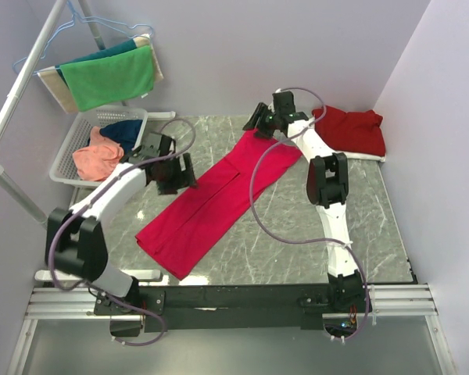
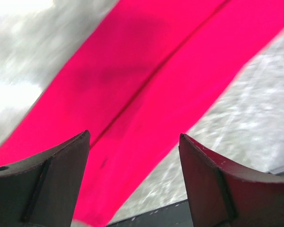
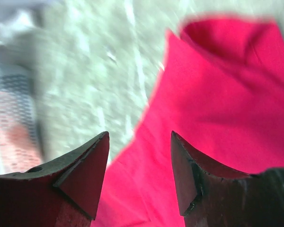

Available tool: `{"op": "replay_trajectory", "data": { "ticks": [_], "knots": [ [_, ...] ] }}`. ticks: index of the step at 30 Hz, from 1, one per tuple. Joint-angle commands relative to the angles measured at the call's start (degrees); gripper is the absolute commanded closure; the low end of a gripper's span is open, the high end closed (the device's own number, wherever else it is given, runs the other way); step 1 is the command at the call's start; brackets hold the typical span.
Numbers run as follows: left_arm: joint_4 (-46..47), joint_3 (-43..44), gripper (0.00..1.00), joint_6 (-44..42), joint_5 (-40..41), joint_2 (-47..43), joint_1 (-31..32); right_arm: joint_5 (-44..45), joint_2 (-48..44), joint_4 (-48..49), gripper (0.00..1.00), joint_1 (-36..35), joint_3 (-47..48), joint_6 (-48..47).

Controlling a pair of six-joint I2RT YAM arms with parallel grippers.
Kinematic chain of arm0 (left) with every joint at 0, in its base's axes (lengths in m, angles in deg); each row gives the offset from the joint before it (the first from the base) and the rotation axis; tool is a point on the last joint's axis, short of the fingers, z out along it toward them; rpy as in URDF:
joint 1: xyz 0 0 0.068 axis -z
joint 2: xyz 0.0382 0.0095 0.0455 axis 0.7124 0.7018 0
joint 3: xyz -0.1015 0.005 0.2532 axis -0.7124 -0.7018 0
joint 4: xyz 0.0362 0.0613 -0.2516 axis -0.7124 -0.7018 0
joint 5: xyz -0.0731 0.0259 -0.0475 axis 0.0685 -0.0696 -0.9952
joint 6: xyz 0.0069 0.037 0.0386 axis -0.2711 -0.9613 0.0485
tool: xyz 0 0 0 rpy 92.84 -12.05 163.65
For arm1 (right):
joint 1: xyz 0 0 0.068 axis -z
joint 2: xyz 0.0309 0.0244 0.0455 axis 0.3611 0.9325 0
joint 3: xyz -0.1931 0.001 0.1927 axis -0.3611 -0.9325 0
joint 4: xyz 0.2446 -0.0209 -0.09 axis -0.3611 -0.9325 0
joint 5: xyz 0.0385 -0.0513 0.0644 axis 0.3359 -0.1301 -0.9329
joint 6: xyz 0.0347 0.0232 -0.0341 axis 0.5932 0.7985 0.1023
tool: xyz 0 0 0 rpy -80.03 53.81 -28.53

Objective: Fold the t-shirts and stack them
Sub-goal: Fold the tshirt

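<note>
A bright pinkish-red t-shirt (image 1: 215,199) lies folded into a long diagonal strip on the marble table, from front left to back right. My left gripper (image 1: 174,173) hovers open over its left middle edge; the shirt (image 2: 151,90) fills the left wrist view. My right gripper (image 1: 259,119) is open above the shirt's far end (image 3: 213,118). A darker maroon-red shirt (image 1: 352,129) lies folded at the back right corner. A salmon-orange shirt (image 1: 96,155) and a navy one (image 1: 127,131) sit in the basket.
A white mesh basket (image 1: 70,152) stands at the back left. Green, teal and beige towels (image 1: 109,76) hang on a rack (image 1: 27,74) above it. Purple walls close in the back and right. The black rail (image 1: 234,295) runs along the table's front edge.
</note>
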Motion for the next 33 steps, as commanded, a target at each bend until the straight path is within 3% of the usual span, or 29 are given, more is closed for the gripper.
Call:
{"op": "replay_trajectory", "data": {
  "ticks": [1,6,12,16,19,25,33],
  "knots": [
    [10.14,8.23,0.20,-3.03,-9.19,6.05,1.22,-5.24,-4.96,12.53,0.38,1.91,-2.25,2.86],
    [12.53,21.21,0.22,-3.73,-9.20,19.23,4.38,3.77,-15.77,6.75,0.38,2.35,-7.17,-2.14],
    [9.89,35.03,0.23,-5.49,-1.83,32.86,11.33,13.82,-28.87,-1.15,0.39,4.28,-17.97,-2.41],
    [11.64,39.44,0.23,-3.13,1.17,38.57,14.06,20.40,-36.94,-4.94,0.39,5.08,-27.01,-0.92],
    [12.08,43.74,0.23,-2.42,1.43,43.14,14.58,21.03,-43.35,-6.53,0.40,5.16,-35.26,-0.04],
    [9.29,54.20,0.23,-4.52,7.93,51.13,16.34,15.68,-56.46,-0.82,0.40,5.16,-54.53,1.72],
    [4.62,60.89,0.22,-6.20,17.95,58.88,19.06,14.18,-59.99,-4.25,0.42,5.16,-59.03,0.93]
  ]
}}
